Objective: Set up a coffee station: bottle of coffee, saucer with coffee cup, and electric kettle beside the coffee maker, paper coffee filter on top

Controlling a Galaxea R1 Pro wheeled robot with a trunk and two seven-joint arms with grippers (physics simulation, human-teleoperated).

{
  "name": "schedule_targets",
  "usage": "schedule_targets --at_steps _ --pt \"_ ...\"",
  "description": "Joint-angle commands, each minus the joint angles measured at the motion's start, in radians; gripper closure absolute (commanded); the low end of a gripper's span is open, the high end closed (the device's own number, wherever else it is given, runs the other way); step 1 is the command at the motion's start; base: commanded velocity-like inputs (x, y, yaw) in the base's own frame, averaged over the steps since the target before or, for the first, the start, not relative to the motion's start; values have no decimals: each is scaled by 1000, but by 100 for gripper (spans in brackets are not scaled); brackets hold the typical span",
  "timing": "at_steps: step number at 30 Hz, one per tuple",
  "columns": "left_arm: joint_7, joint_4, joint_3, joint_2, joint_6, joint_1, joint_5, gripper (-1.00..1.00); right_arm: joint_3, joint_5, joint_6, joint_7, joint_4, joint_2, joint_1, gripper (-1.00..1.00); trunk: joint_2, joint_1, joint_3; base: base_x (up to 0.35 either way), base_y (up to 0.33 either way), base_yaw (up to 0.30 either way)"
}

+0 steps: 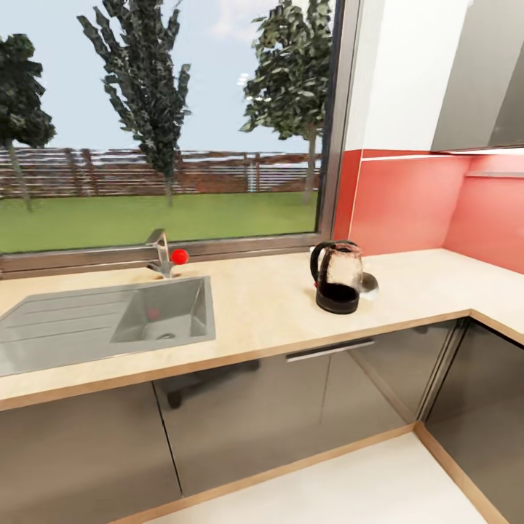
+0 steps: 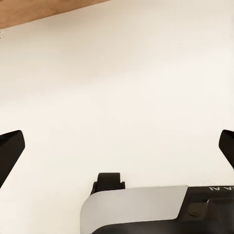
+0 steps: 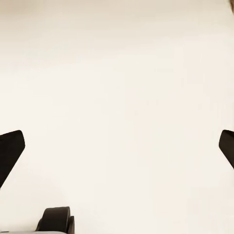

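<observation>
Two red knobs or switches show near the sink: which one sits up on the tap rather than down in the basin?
The bright red round knob on the steel tap; the duller red spot shows lower, inside the grey sink basin.

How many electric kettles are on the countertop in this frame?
1. The electric kettle stands upright on the countertop, right of the sink, near the red wall. A small rounded object sits partly hidden behind it; I cannot tell what it is.

The long light wood-grain countertop [image 1: 269,309] with its wooden edge runs above glossy grey cabinet fronts and turns a corner at the right. A grey steel sink [image 1: 109,320] with a drainboard is set into it at the left. The rounded brownish glass electric kettle [image 1: 338,277], black-based with a black looped handle, stands upright on it near the corner.
</observation>
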Motion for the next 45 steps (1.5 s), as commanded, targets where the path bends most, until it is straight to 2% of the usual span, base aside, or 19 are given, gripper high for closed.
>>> schedule_targets --at_steps 1,9,19,25,26,29,40,45 --pt "0 -1 0 0 -2 0 0 -100 -1 -1 -3 -1 1 0 0 -100 0 0 -1 127 -109 213" --pt "0 -1 -1 0 -2 0 -1 -100 -1 -1 -3 0 1 0 0 -100 0 0 -1 47 -96 164" --pt "0 -1 -1 0 -2 0 -1 -100 -1 0 -2 1 3 -2 4 -100 0 0 -1 4 -263 16" --pt "0 -1 -1 0 -2 0 -1 -100 -2 -2 -3 2 0 -2 4 -100 0 0 -1 0 -52 1" --pt "-1 0 -1 -1 -2 0 2 -100 -72 -107 -9 11 -120 -15 5 -100 0 0 -1 0 -2 0" --pt "-2 1 1 1 -3 0 3 -100 -99 -160 -9 37 -234 -15 16 -100 0 0 -1 0 -1 0" --pt "-3 3 -1 0 -4 0 2 -100 -108 -169 -8 75 -344 -20 23 -100 0 0 -1 0 0 0" --pt "-3 3 -1 0 -4 0 2 -100 -108 -169 -7 78 -431 -20 33 -100 0 0 -1 0 0 0"
